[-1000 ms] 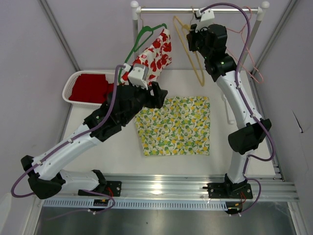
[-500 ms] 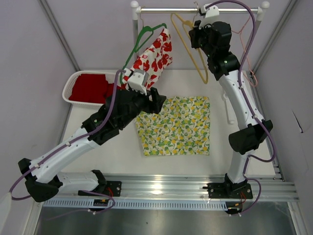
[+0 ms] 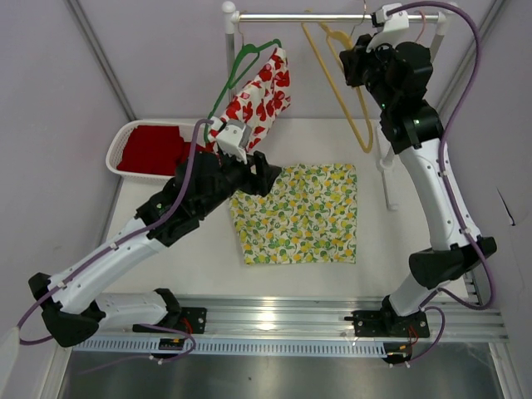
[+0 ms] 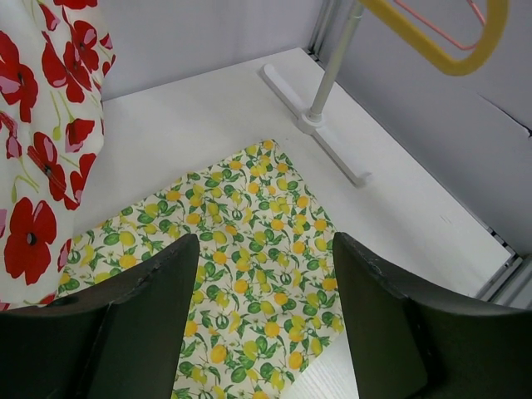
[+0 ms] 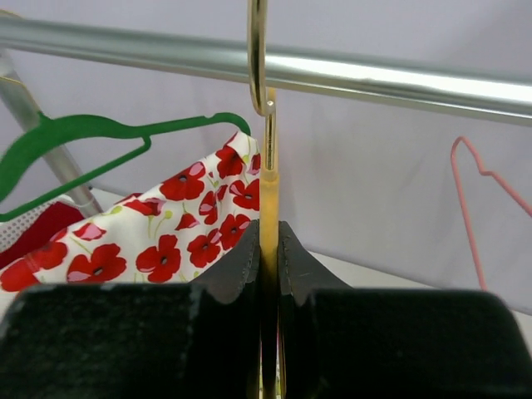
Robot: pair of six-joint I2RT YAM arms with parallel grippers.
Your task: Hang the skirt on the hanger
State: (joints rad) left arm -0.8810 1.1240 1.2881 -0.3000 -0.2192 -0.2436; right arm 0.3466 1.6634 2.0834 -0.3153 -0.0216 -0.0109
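Early stage: my right jaws grip the neck of the yellow hanger [image 5: 268, 208] at the rail [image 5: 399, 79], my left jaws stand open and empty over the lemon-print skirt [image 4: 249, 274], which lies flat on the tabletop [image 4: 191, 125], not yet hung.

White table [image 3: 208, 270] is enclosed by pale lilac walls [image 3: 50, 100]; an aluminium rail [image 3: 283, 317] is fixed along its near edge.

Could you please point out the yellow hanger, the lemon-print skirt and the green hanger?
yellow hanger [image 5: 268, 208], right wrist view, neck below the hook.
lemon-print skirt [image 3: 299, 216], top external view, middle of the cloth.
green hanger [image 5: 83, 126], right wrist view, upper bar.
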